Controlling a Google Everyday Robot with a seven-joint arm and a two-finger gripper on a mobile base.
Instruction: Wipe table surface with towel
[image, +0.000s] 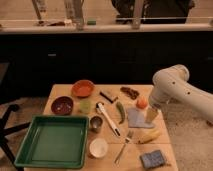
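Cluttered wooden table (59, 93), white robot arm (172, 85) at right
Past the green plastic tray (50, 161) and yellow banana (150, 136), the flat grey square towel (134, 119) lies centre-right; the tan gripper (151, 115) hangs at its right edge, grip state impossible to tell; orange round bowl (82, 88) farthest

Matt wooden table (134, 155) (gripper (151, 115) over cloth towel (134, 118)).

Test kitchen: dark counter (100, 29) behind dish-laden table (63, 91), end effector (151, 115) by towel (134, 119).

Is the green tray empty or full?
Empty: only bare green floor shows inside the green tray. The gripper is beside the grey towel, on its right.
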